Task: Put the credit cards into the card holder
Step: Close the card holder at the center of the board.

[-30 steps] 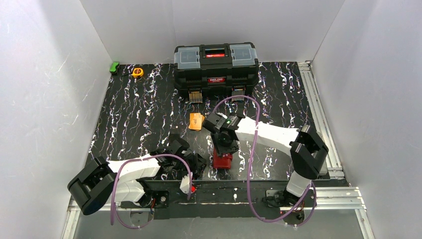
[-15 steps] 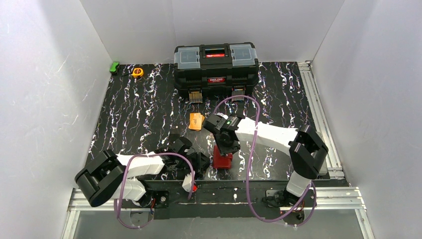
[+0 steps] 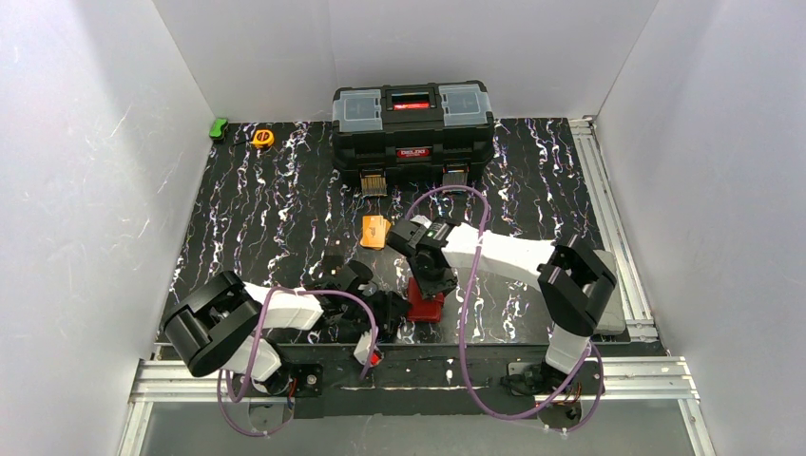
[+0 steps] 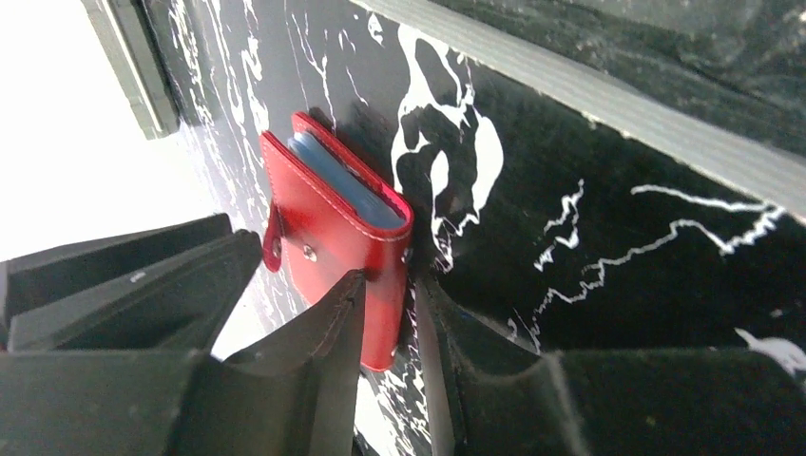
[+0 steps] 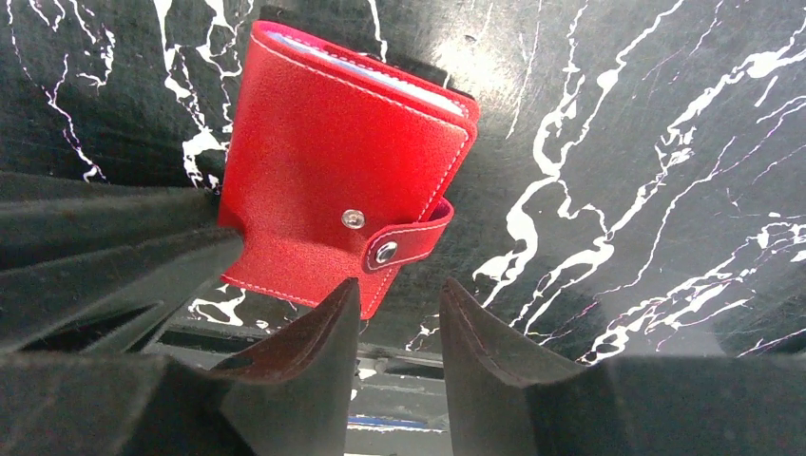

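Note:
The red card holder (image 3: 425,308) lies folded on the black marbled table near its front edge. Its snap tab (image 5: 407,243) hangs unfastened, and greyish pockets (image 4: 344,182) show at the far edge. My left gripper (image 4: 392,280) is low at the holder's near corner with its jaws narrowly apart. That corner sits between them and a sliver of table shows beside it. My right gripper (image 5: 399,282) hovers at the tab end, slightly open with nothing between its fingers. A small pile of orange credit cards (image 3: 376,231) lies further back. No whitish cards are in view.
A big black toolbox (image 3: 412,123) stands at the back centre. A yellow tape measure (image 3: 262,138) and a green object (image 3: 219,127) sit at the back left. The metal front rail (image 4: 608,95) runs close beside the holder. White walls enclose the table.
My left arm has swung right and its gripper has come up against the card holder. My right arm has shifted slightly left above it. The holder itself has hardly moved.

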`<state>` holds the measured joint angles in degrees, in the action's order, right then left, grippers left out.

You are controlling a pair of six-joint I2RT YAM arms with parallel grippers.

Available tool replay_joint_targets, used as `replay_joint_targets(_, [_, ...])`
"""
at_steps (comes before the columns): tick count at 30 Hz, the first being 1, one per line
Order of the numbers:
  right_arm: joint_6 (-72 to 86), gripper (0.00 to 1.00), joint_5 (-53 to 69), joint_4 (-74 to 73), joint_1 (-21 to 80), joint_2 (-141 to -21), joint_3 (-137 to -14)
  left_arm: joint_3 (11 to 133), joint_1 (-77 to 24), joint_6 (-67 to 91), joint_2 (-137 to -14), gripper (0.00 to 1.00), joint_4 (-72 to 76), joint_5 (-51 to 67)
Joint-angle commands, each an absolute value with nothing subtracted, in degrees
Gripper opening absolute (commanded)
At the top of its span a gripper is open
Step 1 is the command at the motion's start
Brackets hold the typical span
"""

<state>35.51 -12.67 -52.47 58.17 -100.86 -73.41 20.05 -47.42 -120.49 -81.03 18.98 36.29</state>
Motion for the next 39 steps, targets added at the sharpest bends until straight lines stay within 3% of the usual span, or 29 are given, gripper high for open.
replay_joint_targets(1, [34.3,0.43,-12.2,-51.6,57.2,-99.6,-74.1,18.7,-49.5,-121.2,-83.2,0.27,13.9,38.1])
replay_joint_targets(17, [32.5,0.44,-9.8,-47.2,56.5,-96.9,-70.3,19.5,-54.7,-116.1,-85.0,0.27,16.1,33.7])
replay_joint_targets(39, [31.5,0.24,-11.2,-48.0,56.5,-100.5,-73.6,17.5,-54.8,-115.8,-84.2,0.26,15.3,33.0])
